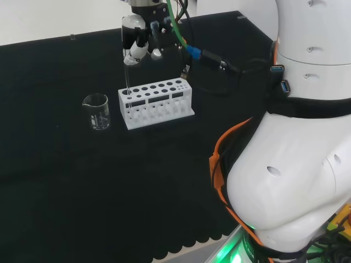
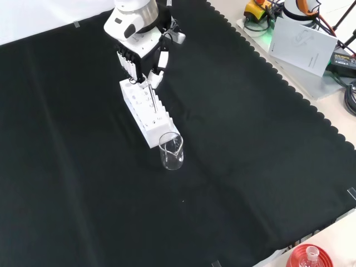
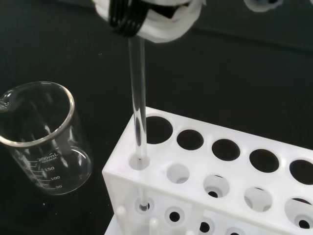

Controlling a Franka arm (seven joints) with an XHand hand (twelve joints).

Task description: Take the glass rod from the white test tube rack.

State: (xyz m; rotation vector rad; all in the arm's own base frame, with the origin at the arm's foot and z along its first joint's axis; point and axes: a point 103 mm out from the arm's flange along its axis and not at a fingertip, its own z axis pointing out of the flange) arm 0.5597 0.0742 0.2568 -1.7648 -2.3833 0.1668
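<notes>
The black and white robot hand point(image 1: 141, 41) hangs over one end of the white plastic test tube rack point(image 1: 156, 104), its fingers curled in to pinch the top of the thin clear glass rod point(image 3: 137, 88). The rod stands upright, and its lower part passes down through a small hole at the corner of the rack's top plate, so it is still seated in the rack. In the wrist view the rod runs from the fingertips point(image 3: 128, 19) straight down into that corner hole, beside the end hole of the row of larger round holes, and its tip can be seen in the lower plate beneath. The rack stands on the black cloth of the tabletop point(image 1: 66, 181), toward the far edge in the head view and well in from both side edges. In the head view the rod end of the rack is its left end; in the front view the hand comes in from the top and the rack stretches away from it toward the viewer. A clear glass beaker with printed marks and a pouring lip point(image 1: 97, 112) stands just beside that same end of the rack, apart from it, to the left in the head view and nearer the viewer in the front view point(image 2: 171, 151).
</notes>
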